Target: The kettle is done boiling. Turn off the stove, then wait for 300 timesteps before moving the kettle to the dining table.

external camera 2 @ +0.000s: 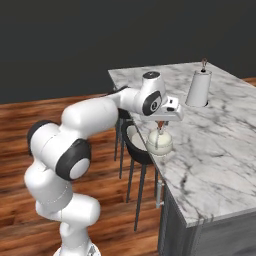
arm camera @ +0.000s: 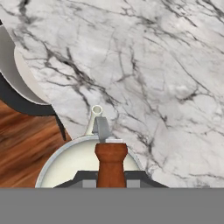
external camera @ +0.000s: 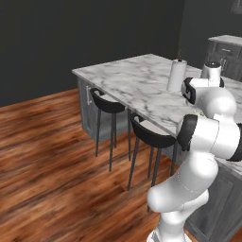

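The cream-white kettle [external camera 2: 159, 141] hangs from my gripper [external camera 2: 160, 124] at the near edge of the dining table [external camera 2: 220, 150], a marble-topped island. My gripper is shut on the kettle's reddish-brown wooden handle bar [arm camera: 111, 162]. In the hand view the kettle [arm camera: 70, 164] is seen from above, its spout [arm camera: 96, 112] pointing out over the marble top [arm camera: 144, 65]. Whether its base touches the marble, I cannot tell. In the left base view my own arm hides the kettle, and the dining table [external camera: 137, 87] stretches away behind it. The stove is out of view.
A white paper-towel roll [external camera 2: 198, 88] stands upright on the far part of the island, also the paper-towel roll [external camera: 177, 74]. Black round stools [external camera: 109, 105] line the island's side; one stool [external camera 2: 134, 145] sits beside the kettle. Wooden floor lies around.
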### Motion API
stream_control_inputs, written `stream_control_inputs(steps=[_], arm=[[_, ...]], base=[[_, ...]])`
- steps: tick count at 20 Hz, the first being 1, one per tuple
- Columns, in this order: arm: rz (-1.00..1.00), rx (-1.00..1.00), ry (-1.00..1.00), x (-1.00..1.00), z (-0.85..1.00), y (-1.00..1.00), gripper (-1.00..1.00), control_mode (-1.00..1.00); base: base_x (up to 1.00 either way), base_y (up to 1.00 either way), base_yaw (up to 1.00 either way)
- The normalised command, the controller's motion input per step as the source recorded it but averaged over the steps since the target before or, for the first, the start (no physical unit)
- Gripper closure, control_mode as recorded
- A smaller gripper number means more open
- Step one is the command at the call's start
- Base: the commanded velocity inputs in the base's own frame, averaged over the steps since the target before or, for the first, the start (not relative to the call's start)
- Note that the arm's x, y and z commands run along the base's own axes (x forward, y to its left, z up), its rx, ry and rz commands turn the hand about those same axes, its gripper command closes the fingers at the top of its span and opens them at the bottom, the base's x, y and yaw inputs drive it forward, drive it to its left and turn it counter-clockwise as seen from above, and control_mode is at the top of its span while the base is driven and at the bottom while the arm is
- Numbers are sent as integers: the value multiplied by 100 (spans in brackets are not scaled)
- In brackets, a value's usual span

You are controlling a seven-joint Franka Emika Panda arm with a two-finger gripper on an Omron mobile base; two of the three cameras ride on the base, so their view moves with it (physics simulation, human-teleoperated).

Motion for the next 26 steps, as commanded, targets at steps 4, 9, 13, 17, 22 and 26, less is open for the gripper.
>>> stream_control_inputs(steps=[4, 9, 13, 17, 22, 26], arm=[[0, 0, 0, 19, -14, -1, 100, -100], [0, 1, 0, 14, -9, -5, 100, -100], [0, 1, 0, 15, -10, -5, 100, -100], [0, 0, 0, 12, -14, -7, 100, -100], [0, 0, 0, 13, -14, -6, 100, -100], [0, 0, 0, 16, -12, -8, 100, -100]], base=[[0, 0, 0], [0, 0, 0], [0, 0, 0], [0, 0, 0], [0, 0, 0], [0, 0, 0]])
